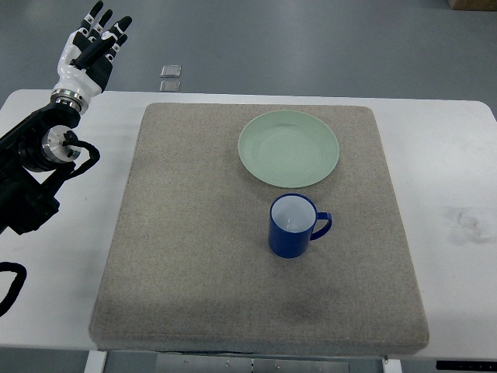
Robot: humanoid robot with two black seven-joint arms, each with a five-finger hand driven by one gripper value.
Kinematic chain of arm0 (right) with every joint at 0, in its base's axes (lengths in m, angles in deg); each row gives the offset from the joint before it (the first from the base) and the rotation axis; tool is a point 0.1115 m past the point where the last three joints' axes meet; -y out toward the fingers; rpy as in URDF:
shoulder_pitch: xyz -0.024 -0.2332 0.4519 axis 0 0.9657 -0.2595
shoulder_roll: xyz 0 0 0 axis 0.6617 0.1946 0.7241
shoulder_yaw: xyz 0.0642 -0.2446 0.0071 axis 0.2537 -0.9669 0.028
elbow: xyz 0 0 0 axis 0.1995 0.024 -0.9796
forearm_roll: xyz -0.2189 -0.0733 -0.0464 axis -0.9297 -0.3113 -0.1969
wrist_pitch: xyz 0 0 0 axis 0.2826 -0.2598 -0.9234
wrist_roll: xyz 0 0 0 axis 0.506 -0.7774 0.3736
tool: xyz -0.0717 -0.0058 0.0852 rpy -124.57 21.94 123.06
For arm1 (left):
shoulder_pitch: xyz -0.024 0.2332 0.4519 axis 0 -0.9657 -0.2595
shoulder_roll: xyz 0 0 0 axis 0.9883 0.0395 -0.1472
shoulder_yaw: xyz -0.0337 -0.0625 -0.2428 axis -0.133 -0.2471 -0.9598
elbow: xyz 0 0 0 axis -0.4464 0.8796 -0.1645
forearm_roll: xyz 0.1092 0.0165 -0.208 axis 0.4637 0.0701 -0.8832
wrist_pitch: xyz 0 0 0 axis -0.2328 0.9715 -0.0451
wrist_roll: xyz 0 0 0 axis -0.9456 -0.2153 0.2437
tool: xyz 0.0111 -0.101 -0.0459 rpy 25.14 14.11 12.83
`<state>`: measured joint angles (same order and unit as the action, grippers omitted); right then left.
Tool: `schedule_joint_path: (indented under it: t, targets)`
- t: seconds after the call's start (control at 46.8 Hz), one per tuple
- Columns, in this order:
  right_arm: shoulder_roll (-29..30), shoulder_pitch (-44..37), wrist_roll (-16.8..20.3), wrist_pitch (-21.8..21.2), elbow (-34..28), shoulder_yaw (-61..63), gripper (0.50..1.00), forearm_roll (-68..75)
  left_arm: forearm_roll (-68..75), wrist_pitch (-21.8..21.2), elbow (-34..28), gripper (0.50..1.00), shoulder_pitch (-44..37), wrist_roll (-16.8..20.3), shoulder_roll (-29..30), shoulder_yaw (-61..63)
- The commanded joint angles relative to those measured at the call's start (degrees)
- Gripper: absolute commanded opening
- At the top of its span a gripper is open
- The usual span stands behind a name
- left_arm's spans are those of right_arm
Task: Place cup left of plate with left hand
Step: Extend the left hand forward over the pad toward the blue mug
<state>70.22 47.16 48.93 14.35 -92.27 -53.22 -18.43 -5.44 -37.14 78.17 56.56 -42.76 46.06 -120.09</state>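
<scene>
1. The left hand [95, 48] is hovering past the bench's [450, 155] far left corner, its fingers [105, 27] stretched out nearly side by side and holding nothing — so the grasp is not yet begun.
2. The cup [293, 225] is standing upright on the grey mat [186, 256], just in front of the plate [288, 148] and slightly toward the mat's right edge, its handle pointing at the bench's right edge.
3. The hand is facing a long reach across the mat; coming in low, the forearm could be dragging on the mat and rucking it, which would be shifting both cup and plate.
4. With the handle turned away from the arm, the fingers would be closing on the smooth round body — a shallow or off-centre grip is risking a slip or a tipped cup.
5. The cup's far side is sitting near the plate's near rim, so fingers opening wide around it could be nudging the plate and moving the reference for "left of".
6. Carrying the cup toward the mat's left edge, a low path could be clipping the plate's rim.
7. Setting it down tilted on the soft mat could be leaving it rocking or toppling.
</scene>
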Motion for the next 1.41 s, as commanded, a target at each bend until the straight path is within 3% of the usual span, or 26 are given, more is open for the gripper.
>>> schedule_joint_path:
  t: [0.0,0.449,0.726,1.026,1.389]
  targets:
    - [0.0,0.0,0.0,0.0,0.0,0.0,0.932,0.1,0.0,0.0,0.0,0.994,0.1,0.0,0.0,0.0]
    - [0.0,0.0,0.0,0.0,0.0,0.0,0.932,0.0,0.1,0.6,0.1,0.994,-0.2,0.3,0.1,0.1]
    - [0.0,0.0,0.0,0.0,0.0,0.0,0.932,0.1,1.0,6.3,1.0,0.994,-0.8,-0.4,0.3,1.6]
    - [0.0,0.0,0.0,0.0,0.0,0.0,0.932,0.0,1.8,15.2,6.7,0.992,-0.8,-0.4,6.4,14.4]
    - [0.0,0.0,0.0,0.0,0.0,0.0,0.932,0.0,17.7,25.0,12.3,0.992,-1.0,-0.4,9.3,20.5]
